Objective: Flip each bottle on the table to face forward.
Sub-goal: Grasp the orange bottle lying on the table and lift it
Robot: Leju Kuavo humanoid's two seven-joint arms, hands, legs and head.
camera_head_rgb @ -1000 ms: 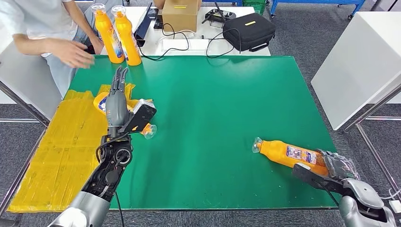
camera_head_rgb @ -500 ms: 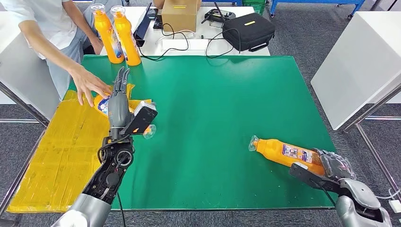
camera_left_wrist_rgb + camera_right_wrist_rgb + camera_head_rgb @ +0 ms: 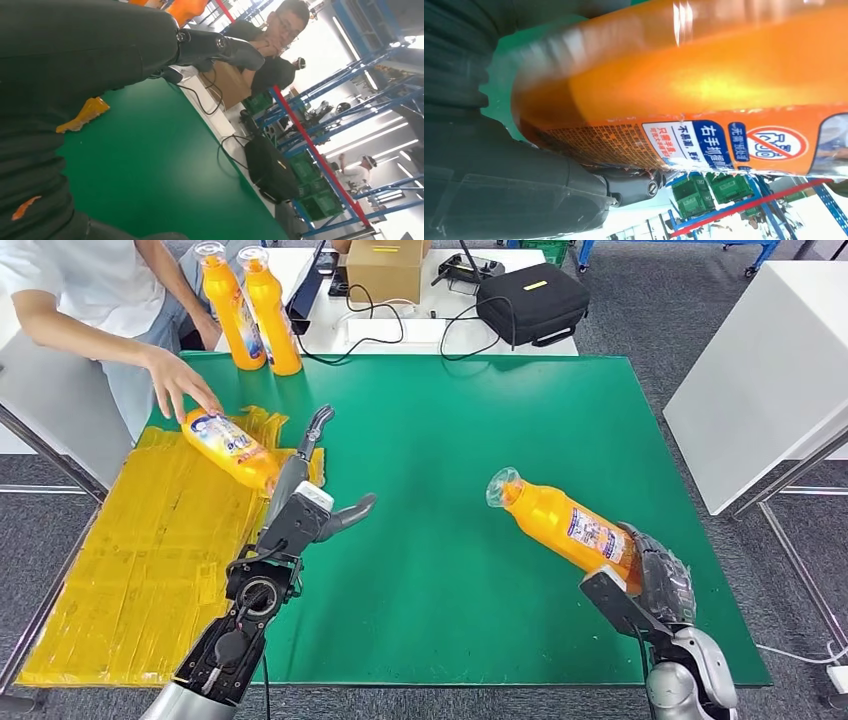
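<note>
In the head view my right hand (image 3: 655,585) grips the base end of an orange bottle (image 3: 562,523) and holds it tilted above the green table (image 3: 450,430), its clear cap pointing up and to the left. The right wrist view shows that bottle (image 3: 704,85) close up, label side showing, with my thumb (image 3: 524,185) wrapped against it. My left hand (image 3: 312,495) hovers open over the table's left part and holds nothing; in the left wrist view its thumb (image 3: 220,47) sticks out freely. A second orange bottle (image 3: 228,447) lies on the yellow mat (image 3: 130,540), just left of that hand.
A person's hand (image 3: 180,388) rests on the base end of the lying bottle. Two more orange bottles (image 3: 250,308) stand upright at the table's far left corner. Behind the table are a cardboard box (image 3: 385,270), a black bag (image 3: 530,302) and cables. A white cabinet (image 3: 770,370) stands to the right.
My right hand has lifted its bottle off the table and tipped the cap upward. My left hand came off the left bottle and swung right. The person reached in and shifted that bottle.
</note>
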